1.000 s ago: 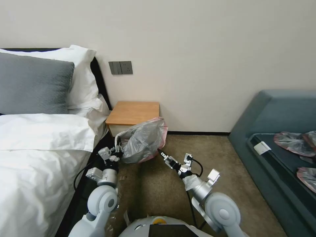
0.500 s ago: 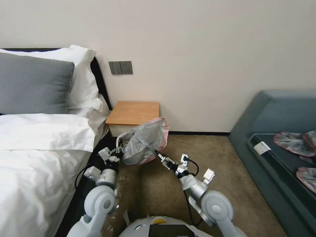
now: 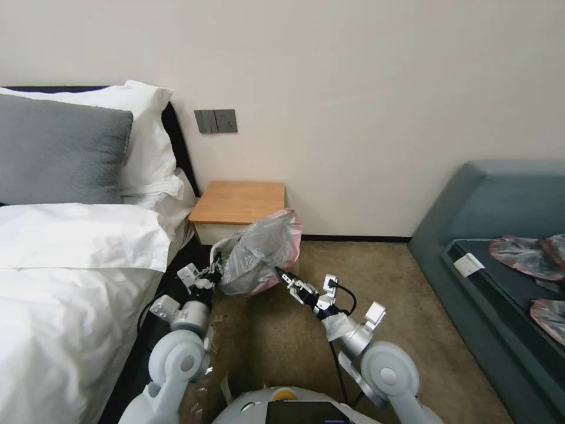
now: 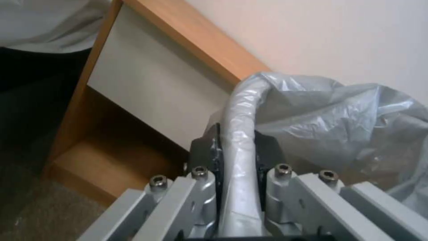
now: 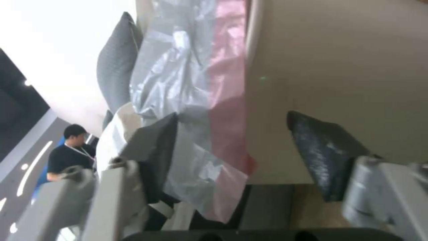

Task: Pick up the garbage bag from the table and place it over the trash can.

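Landmark for all positions: the small wooden nightstand (image 3: pixel 238 203), light-brown flat top, white drawer front, open lower shelf.

Crinkled translucent grey plastic garbage bag with a pink-red edge (image 3: pixel 259 253) is off the nightstand top, hanging in the air just in front of its drawer face and low against its front right corner. Nightstand top is bare.

Left gripper (image 3: pixel 210 272), in front of the nightstand's front left corner: clenched on a rolled cord of the bag's rim. Left wrist view shows that twisted strip (image 4: pixel 238 147) pinched between the black pads (image 4: pixel 209 152). Judged reason: holding one side of the mouth fixed so the other side can be drawn apart.

Right gripper (image 3: pixel 283 277), in front of the nightstand's front right corner: jaws spread wide, nothing gripped. Right wrist view has grey film and the pink edge (image 5: pixel 225 110) lying between the two dark fingertips (image 5: pixel 321 147). Judged: lined up to take the opposite rim.

Trash can: position cannot be stated. Opening of the bag not yet done.
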Motion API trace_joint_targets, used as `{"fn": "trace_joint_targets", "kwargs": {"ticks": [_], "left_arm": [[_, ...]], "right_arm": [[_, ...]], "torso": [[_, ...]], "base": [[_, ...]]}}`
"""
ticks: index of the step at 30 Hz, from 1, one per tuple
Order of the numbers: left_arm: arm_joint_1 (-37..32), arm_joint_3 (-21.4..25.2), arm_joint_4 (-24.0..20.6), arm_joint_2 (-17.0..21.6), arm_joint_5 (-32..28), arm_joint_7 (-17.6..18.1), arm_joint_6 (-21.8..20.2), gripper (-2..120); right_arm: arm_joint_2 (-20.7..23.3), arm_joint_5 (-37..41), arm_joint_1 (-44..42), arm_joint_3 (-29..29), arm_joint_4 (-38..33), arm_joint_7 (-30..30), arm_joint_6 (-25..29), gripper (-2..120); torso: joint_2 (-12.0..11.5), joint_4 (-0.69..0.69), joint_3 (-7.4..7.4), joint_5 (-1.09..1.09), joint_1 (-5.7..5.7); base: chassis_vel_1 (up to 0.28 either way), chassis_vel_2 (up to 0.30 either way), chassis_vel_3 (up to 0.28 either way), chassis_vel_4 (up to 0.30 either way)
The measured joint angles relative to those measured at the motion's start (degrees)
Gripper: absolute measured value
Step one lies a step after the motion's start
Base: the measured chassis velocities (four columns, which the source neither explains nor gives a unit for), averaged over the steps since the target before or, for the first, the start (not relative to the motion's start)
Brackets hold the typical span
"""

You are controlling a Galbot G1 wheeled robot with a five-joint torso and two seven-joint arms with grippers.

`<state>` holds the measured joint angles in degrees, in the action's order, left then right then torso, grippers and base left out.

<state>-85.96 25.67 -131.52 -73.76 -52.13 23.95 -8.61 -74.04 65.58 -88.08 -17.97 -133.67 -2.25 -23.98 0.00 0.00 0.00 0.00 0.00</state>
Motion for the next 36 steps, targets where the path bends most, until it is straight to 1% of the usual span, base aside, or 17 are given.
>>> {"fn": "trace_joint_targets", "kwargs": {"ticks": [1,3,5,6,7,8,10,11,12,14,15,18,28,31,32,35,36], "left_arm": [[0.0,0.0,0.0,0.0,0.0,0.0,0.0,8],[0.2,0.1,0.1,0.0,-0.6,0.2,-0.7,8],[0.3,0.2,0.1,0.0,-1.1,0.4,-1.1,8],[0.3,0.2,0.1,0.0,-1.1,0.4,-1.1,8],[0.3,0.2,0.1,-0.1,-1.2,0.5,-1.2,8],[0.3,0.2,0.1,-0.1,-1.3,0.5,-1.2,8],[0.1,0.2,0.1,-0.1,-1.3,0.6,-1.4,8],[0.1,0.2,0.1,-0.1,-1.3,0.6,-1.4,8],[0.1,0.3,0.1,0.0,-1.3,0.6,-1.4,8],[0.2,0.3,0.1,0.1,-1.6,0.8,-1.5,8],[0.2,0.3,0.1,0.1,-1.6,0.8,-1.5,8],[0.6,0.4,0.3,0.1,-1.7,1.0,-1.6,8],[0.5,0.2,0.6,-0.4,-1.7,1.1,-1.6,8],[0.6,0.3,0.6,-0.3,-1.6,1.0,-1.5,8],[0.6,0.3,0.6,-0.3,-1.6,1.0,-1.5,8],[0.6,0.7,0.6,-0.3,-1.6,1.0,-1.2,8],[0.6,0.7,0.6,-0.3,-1.6,1.0,-1.2,8]], "right_arm": [[0.0,0.0,0.0,0.0,0.0,0.0,0.0,61],[-0.1,0.1,0.0,0.0,0.2,-0.1,0.0,51],[-0.1,0.0,0.0,0.0,0.4,-0.3,0.0,43],[-0.1,0.0,0.0,0.0,0.4,-0.3,0.0,43],[-0.2,0.0,0.0,0.1,0.4,-0.4,0.0,40],[-0.2,-0.2,0.0,0.2,0.5,-0.5,0.0,33],[-0.4,-0.4,-0.1,0.2,0.5,-0.7,0.0,25],[-0.4,-0.4,-0.1,0.2,0.5,-0.7,0.0,25],[-0.5,-0.6,-0.2,0.3,0.4,-0.7,0.0,22],[-0.6,-0.9,-0.5,0.3,0.2,-0.9,0.0,10],[-0.6,-0.9,-0.5,0.3,0.2,-0.9,0.0,10],[-0.6,-1.3,-0.8,0.3,-0.3,-1.1,0.0,0],[-0.5,-1.5,-1.0,0.4,-0.7,-1.0,0.0,0],[-0.6,-1.4,-1.4,0.3,-0.7,1.8,0.4,0],[-0.6,-1.4,-1.4,0.3,-0.7,1.8,0.4,0],[-1.2,-1.3,-2.3,0.2,-0.9,5.8,0.8,0],[-1.2,-1.3,-2.3,0.2,-0.9,5.8,0.8,0]], "torso": [[0.0,0.0,0.0,0.0,0.0],[0.0,0.0,0.0,0.0,0.0],[0.0,0.0,0.0,0.0,0.0],[0.0,0.0,0.0,0.0,0.0],[0.0,0.0,0.0,0.0,0.0],[0.0,0.0,0.0,0.0,0.0],[0.0,0.0,0.0,0.0,0.0],[0.0,0.0,0.0,0.0,0.0],[0.0,0.0,0.0,0.0,0.0],[0.0,0.0,0.0,0.0,0.0],[0.0,0.0,0.0,0.0,0.0],[0.0,0.0,0.0,0.0,0.0],[0.0,0.0,0.0,0.0,0.0],[0.0,0.0,0.0,0.0,0.0],[0.0,0.0,0.0,0.0,0.0],[0.0,-0.01,0.0,0.0,0.0],[0.0,-0.01,0.0,0.0,0.0]], "base": [[0.0,0.0,0.0,0.0],[0.0,0.0,0.0,0.0],[0.0,0.0,0.0,0.0],[0.0,0.0,0.0,0.0],[0.0,0.0,0.0,0.0],[0.0,0.0,0.0,0.0],[0.0,0.0,0.0,0.0],[0.0,0.0,0.0,0.0],[0.0,0.0,0.0,0.0],[0.0,0.0,0.0,0.0],[0.0,0.0,0.0,0.0],[0.0,0.0,0.0,0.0],[0.0,0.0,0.0,0.0],[0.0,0.0,0.0,0.0],[0.0,0.0,0.0,0.0],[0.0,0.0,0.0,0.0],[0.0,0.0,0.0,0.0]]}}
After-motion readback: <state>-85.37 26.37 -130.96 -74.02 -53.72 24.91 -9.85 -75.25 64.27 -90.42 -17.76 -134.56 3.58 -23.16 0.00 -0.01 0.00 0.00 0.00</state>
